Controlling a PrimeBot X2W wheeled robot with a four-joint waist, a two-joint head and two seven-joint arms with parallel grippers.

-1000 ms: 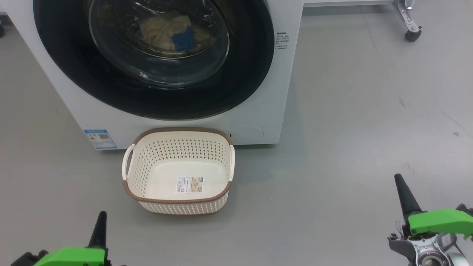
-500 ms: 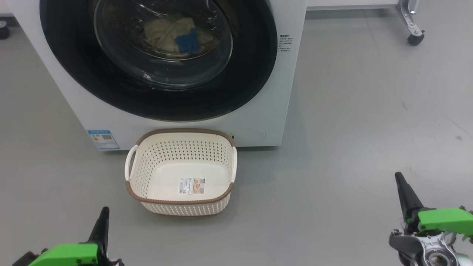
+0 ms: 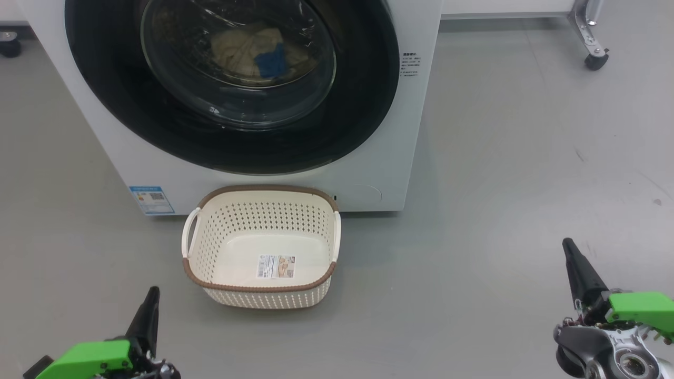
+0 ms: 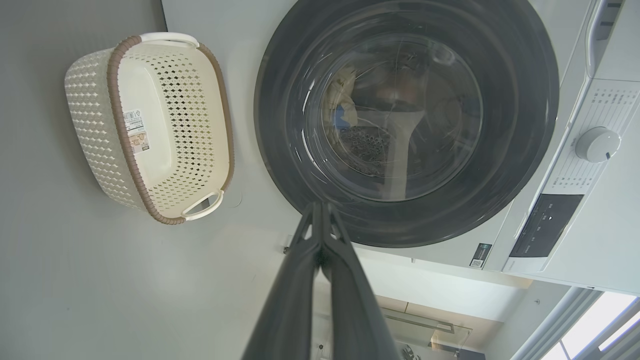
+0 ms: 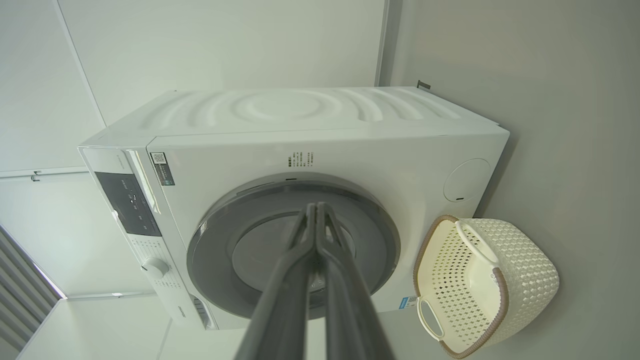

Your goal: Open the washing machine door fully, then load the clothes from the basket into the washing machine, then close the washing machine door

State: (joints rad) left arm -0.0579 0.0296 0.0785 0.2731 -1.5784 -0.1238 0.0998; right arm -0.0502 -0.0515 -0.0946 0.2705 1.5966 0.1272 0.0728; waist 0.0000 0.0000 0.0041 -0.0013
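Item 1, left hand (image 3: 152, 295): at 7 o'clock in my head view, clenched on nothing, its fingers pressed tip to tip in the left wrist view (image 4: 317, 206). Item 2, right hand (image 3: 570, 252): at 5 o'clock, likewise clenched and empty, tips meeting in the right wrist view (image 5: 316, 205). Both hang over bare floor (image 3: 500, 184), well apart from every task thing. Item 3, the basket (image 3: 263, 188): on the floor between the hands and the washer, at 6 o'clock of the door and just beside the washer's front, nothing inside but a sticker (image 3: 275, 267) on its bottom. Item 4, the washing machine door (image 3: 363, 95): flush against the washing machine (image 3: 389, 173), so closed. Item 5, the clothes (image 3: 237, 45): inside the drum, seen through the glass, blue patch toward 4 o'clock of the heap. Change logged over the last second: washer, basket and the wheeled foot (image 3: 596, 60) at 1 o'clock all slid together toward 4 o'clock in the head view, which I take as my camera moving, not the goods; the hands have made no move toward the door. My reading: loading and closing are done, and nothing remains to grasp.
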